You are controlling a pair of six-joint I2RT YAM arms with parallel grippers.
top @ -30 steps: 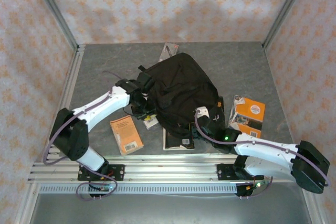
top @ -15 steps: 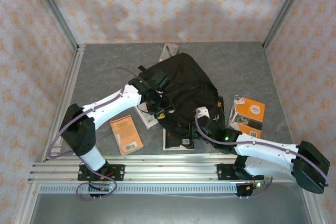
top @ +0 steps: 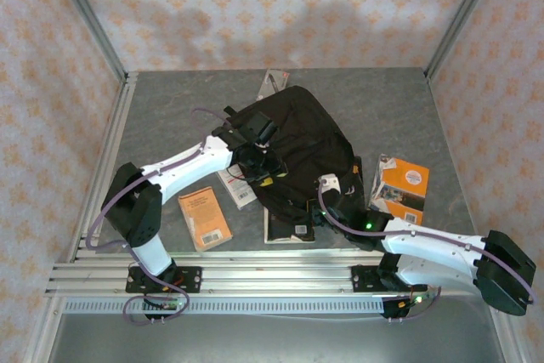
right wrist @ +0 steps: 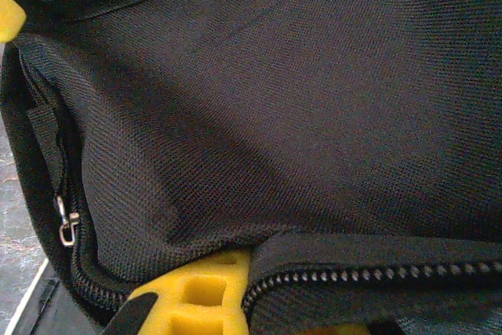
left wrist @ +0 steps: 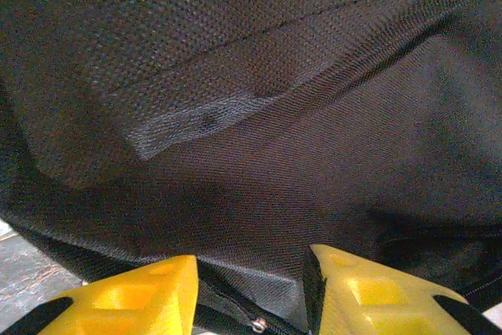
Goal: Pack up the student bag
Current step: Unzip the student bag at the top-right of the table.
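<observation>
Two yellow fingers of my left pincer are standing spread and pinching nothing. They are nosing against a fold of the large black soft fabric student bag, with a small metal zip pull lying between them. My right pincer is pressing together on the toothed zip rim at the student bag's near edge.

The student bag is lying slumped in the middle of the grey table. It is partly covering a flat black-covered book at its near edge. A white-covered book is poking out from its left side. An orange paperback is lying apart to its near left, and an orange-and-white book is lying apart to its right.

I am judging the slack cloth to be the main risk. If I am closing the left fingers here, they may be catching a loose fold instead of the rim, so the mouth may be sagging shut. My right grip is thin and may be slipping off the teeth. Pulling hard may be dragging the whole student bag across the books beneath it.
</observation>
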